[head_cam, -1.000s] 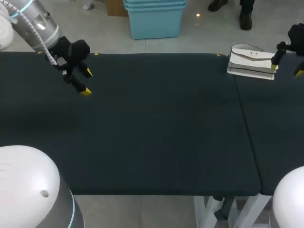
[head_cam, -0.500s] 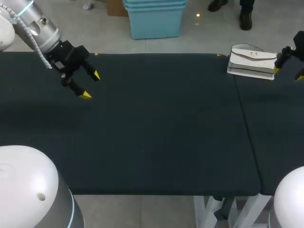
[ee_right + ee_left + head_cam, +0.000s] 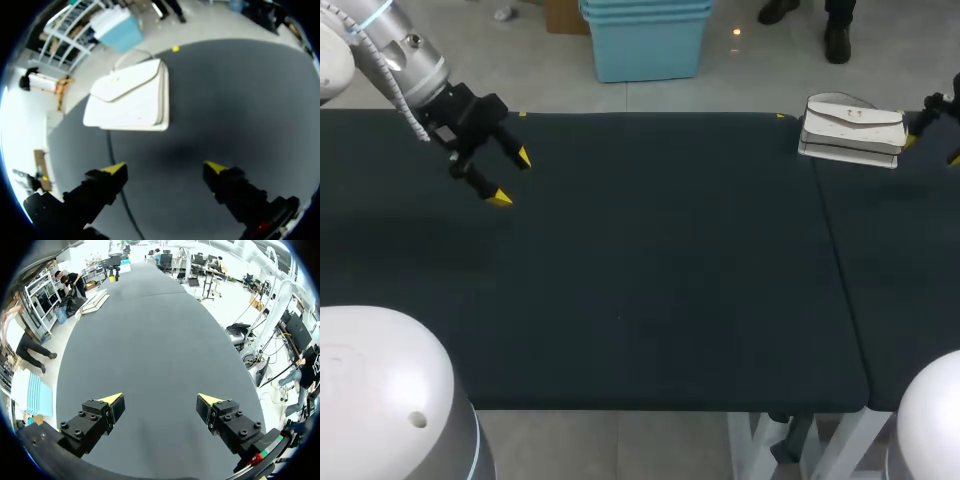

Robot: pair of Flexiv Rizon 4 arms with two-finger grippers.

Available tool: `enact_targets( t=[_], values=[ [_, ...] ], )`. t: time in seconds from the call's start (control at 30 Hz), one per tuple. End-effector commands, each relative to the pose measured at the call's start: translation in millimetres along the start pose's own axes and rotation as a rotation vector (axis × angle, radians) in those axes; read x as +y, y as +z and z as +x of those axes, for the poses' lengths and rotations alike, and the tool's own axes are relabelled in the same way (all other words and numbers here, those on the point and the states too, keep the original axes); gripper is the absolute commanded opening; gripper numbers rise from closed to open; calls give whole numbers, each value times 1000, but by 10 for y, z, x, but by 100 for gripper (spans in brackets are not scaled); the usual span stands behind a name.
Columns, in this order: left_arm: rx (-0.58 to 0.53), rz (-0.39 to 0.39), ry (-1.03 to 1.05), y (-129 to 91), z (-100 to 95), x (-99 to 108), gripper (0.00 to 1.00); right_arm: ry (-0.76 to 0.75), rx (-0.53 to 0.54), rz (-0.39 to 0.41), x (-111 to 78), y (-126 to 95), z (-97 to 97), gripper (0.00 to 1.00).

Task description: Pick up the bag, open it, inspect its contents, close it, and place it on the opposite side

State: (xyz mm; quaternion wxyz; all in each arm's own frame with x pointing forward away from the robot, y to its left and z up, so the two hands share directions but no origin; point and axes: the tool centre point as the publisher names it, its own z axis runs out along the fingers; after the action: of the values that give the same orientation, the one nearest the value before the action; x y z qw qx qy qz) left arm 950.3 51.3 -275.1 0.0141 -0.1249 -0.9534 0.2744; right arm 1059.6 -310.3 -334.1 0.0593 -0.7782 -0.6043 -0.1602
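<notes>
The white bag [image 3: 130, 97] lies just ahead of the right gripper [image 3: 165, 167], whose fingers are spread. The left gripper [image 3: 160, 400] is spread too, the bag far ahead of it.

Head view: left arm [image 3: 395, 55] enters from the far left corner, wrist angled down and inward. The left tool [image 3: 511, 179] has its fingers spread wide, with nothing between the yellow tips. Only the right tool [image 3: 932, 149] shows at the far right edge, fingers apart and gripping nothing.
</notes>
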Motion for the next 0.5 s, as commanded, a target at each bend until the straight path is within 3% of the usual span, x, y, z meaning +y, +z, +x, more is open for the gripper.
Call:
enact_targets(
  t=[0.03, 0.37, 0.5],
  values=[
    [0, 2, 1, 3, -6, 6, 100, 0, -6, -12, -53, 18, 28, 100],
    [0, 2, 1, 3, -6, 6, 100, 0, -6, -12, -53, 18, 28, 100],
    [0, 2, 1, 3, -6, 6, 100, 32, 20, -16, 48, 29, 112, 100]
  ],
)
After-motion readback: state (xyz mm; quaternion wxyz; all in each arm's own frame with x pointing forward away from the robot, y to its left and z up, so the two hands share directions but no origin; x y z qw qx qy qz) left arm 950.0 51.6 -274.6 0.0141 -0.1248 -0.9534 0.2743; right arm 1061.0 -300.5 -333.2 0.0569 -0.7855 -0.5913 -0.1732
